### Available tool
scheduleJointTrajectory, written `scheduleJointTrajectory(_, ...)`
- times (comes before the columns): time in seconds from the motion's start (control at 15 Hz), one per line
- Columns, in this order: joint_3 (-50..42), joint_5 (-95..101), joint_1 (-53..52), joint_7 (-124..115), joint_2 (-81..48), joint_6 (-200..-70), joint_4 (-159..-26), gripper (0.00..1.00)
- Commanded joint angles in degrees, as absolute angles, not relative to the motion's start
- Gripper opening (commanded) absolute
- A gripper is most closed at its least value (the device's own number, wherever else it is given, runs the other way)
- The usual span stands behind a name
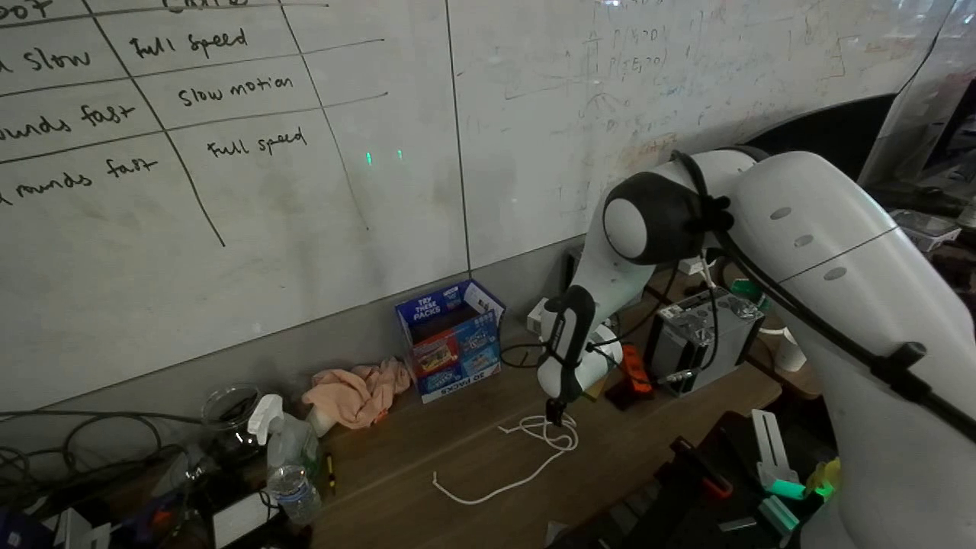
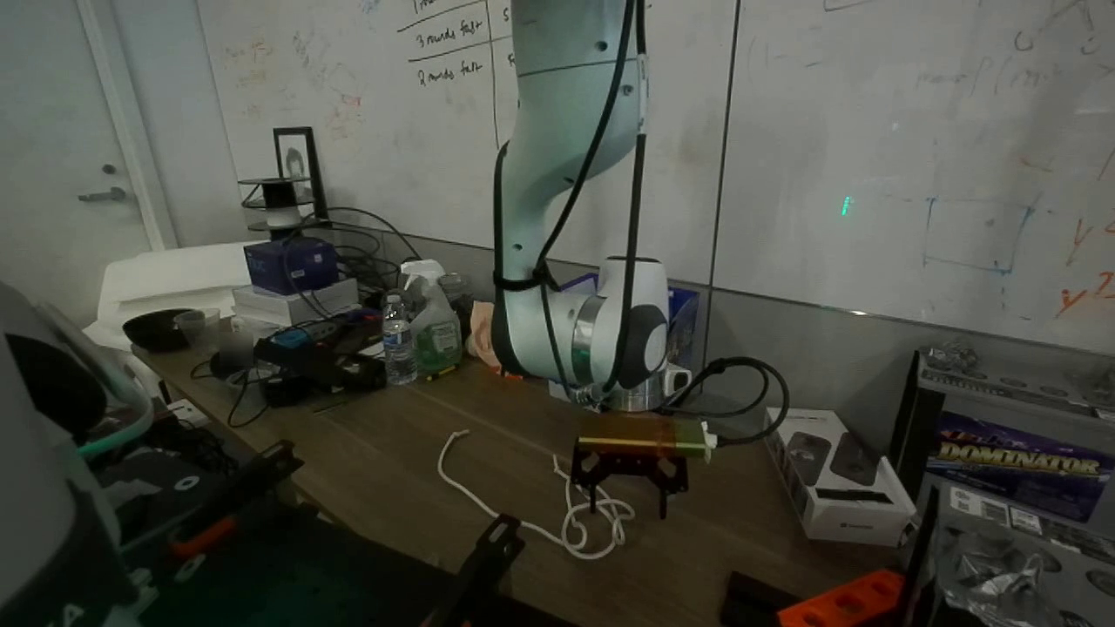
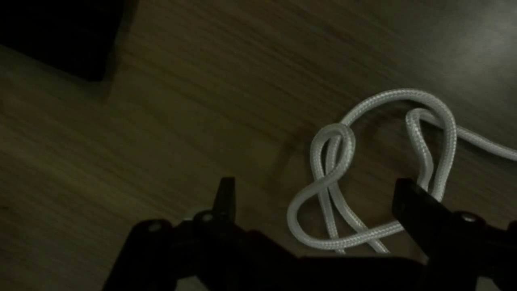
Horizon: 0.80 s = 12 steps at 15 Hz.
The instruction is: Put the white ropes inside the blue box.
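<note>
We have the gripper (image 2: 627, 514) low over the wooden table (image 1: 381, 488), its jaws parted wide and holding nothing; the white ropes (image 3: 323, 182) lie on that surface, a tangle of loops at one end and a long tail running off toward the side where the spray bottle (image 1: 296, 442) stands. What we weigh first is how the tangle sits against the jaws; in the wrist view the small twisted loop falls within the width of the gap, near its middle, while the larger loop lies toward the finger (image 3: 420, 214) on the right of that view and is partly hidden by it; we cannot tell whether any fingertip touches cord. The twisted strands run roughly across the line on which the jaws would meet, and the tail more nearly along it; so we judge that a straight descent and squeeze should catch the small loop, and a slight shift toward the larger loop might gather more. The blue box (image 1: 457, 354) stands apart from the tangle, near the foot of the whiteboard (image 1: 358, 206), its top uncovered; we expect the trailing tail to call for extra lift over the rim.
</note>
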State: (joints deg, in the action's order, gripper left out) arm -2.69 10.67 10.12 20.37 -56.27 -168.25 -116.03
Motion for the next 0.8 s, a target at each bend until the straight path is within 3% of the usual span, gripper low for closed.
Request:
scheduleJointTrajectory(0.0,-2.76,11.27,9.95,18.72,-56.99,-169.8,-116.21,1.0)
scheduleJointTrajectory(0.73,-1.23,10.57,9.77,16.29,-59.64,-171.71,-115.11,1.0)
